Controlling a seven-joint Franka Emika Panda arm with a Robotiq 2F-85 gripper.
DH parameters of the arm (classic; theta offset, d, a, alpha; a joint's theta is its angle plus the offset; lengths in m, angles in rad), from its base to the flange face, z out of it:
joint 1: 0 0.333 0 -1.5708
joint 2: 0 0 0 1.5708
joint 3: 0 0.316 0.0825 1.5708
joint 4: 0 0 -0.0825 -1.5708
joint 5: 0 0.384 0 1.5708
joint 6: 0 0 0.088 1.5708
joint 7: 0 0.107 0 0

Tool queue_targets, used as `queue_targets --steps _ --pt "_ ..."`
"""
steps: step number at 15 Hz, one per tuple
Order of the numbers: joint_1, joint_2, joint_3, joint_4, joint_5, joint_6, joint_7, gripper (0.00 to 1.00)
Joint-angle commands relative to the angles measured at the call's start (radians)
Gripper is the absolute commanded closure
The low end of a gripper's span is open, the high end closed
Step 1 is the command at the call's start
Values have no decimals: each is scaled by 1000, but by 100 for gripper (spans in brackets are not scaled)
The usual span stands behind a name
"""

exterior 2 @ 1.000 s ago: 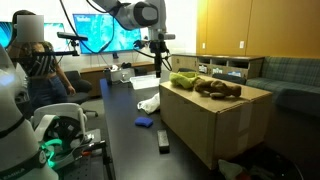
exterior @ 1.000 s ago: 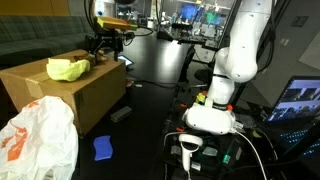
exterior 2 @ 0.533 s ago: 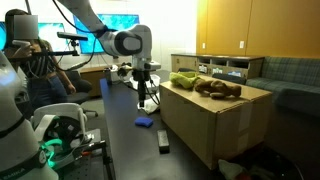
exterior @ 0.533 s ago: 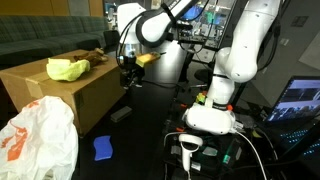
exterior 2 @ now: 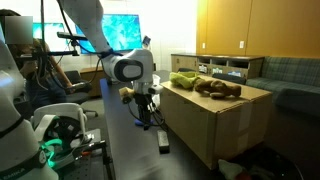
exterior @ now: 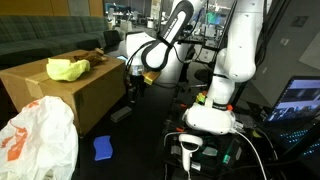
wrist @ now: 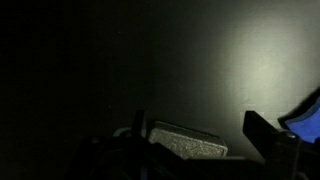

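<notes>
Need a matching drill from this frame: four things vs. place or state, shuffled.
1 yellow-green soft lump
2 blue flat rectangular pad
3 white plastic bag with orange print
4 claw

A crumpled, nearest the camera
B on top of the brown cardboard box
C open, low beside that box
D flat on the dark surface

Pairs: 1-B, 2-D, 3-A, 4-C

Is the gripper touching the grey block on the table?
Apart. In an exterior view the gripper hangs short of the grey block, with a strip of dark table showing between its fingertips and the block.
</notes>
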Motion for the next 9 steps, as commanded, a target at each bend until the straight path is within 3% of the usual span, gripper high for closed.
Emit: queue_targets --steps 1,6,9 --pt "-41 139 8 88 168 67 -101 0" --pt "-148 294 91 224 519 61 -246 0" --pt "-173 365 98 279 624 71 -202 0"
